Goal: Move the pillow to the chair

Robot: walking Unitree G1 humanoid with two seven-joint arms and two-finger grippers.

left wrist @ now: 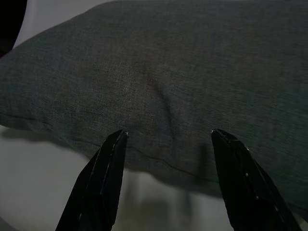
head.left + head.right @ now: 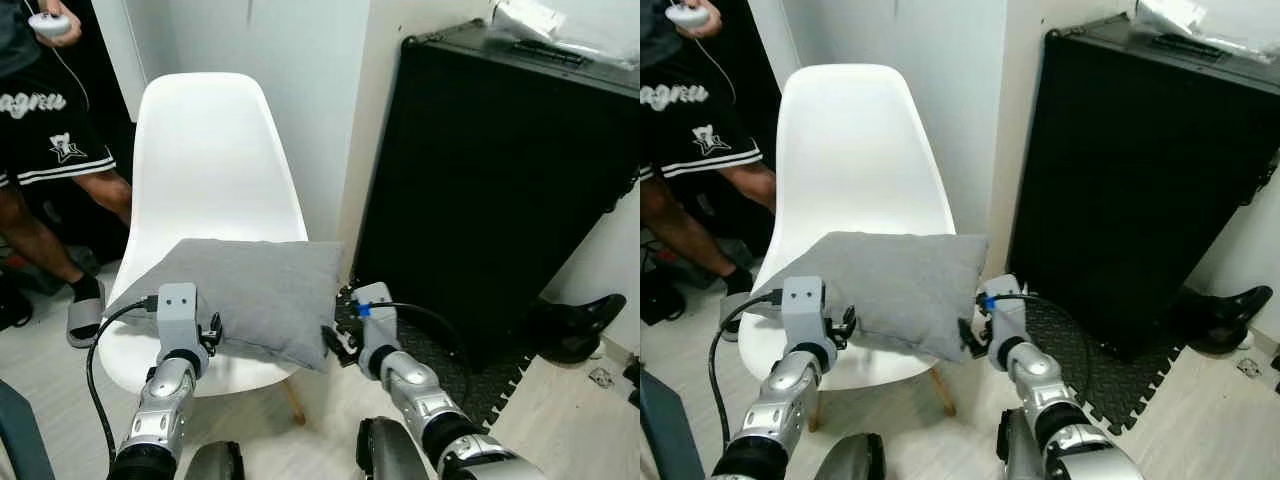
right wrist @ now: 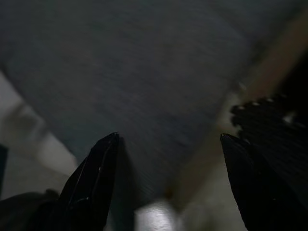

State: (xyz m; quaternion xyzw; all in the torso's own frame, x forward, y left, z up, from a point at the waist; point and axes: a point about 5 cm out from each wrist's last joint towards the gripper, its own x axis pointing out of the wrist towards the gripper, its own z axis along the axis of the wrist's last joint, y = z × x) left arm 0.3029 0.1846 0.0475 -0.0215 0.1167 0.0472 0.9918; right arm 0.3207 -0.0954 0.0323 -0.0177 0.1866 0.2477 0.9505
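On the chair seat: the grey pillow (image 2: 245,290) lies flat, its long side across the seat.
Chair: the white chair (image 2: 205,160) stands with its back near the white wall (image 2: 300,60); the backrest rises behind the pillow and is bare.
Pillow edges: the near right corner of the pillow goes over the front right edge of the seat and hangs in the air; the left corner reaches the left rim of the seat. Behind the pillow a strip of seat is free up to the backrest.
Left gripper: the left gripper (image 1: 166,163) is at the front edge of the pillow, on the left part of the seat; its two black fingers (image 1: 103,178) are spread wide and hold nothing, the tips just at the pillow's seam.
Right gripper: the right gripper (image 3: 166,163) is beside the overhanging right corner of the pillow; its fingers (image 3: 94,178) are also apart, with no grip on the cloth.
Right of the chair: a big black case (image 2: 490,190) leans at the wall, near the chair, with a black foam mat (image 2: 450,370) on the floor before it; a black shoe (image 2: 575,325) lies further right.
Left of the chair: a person's leg (image 2: 45,240) in black shorts stands close to the seat, the foot in a sandal (image 2: 85,310); the hand (image 2: 55,22) holds a small white device.
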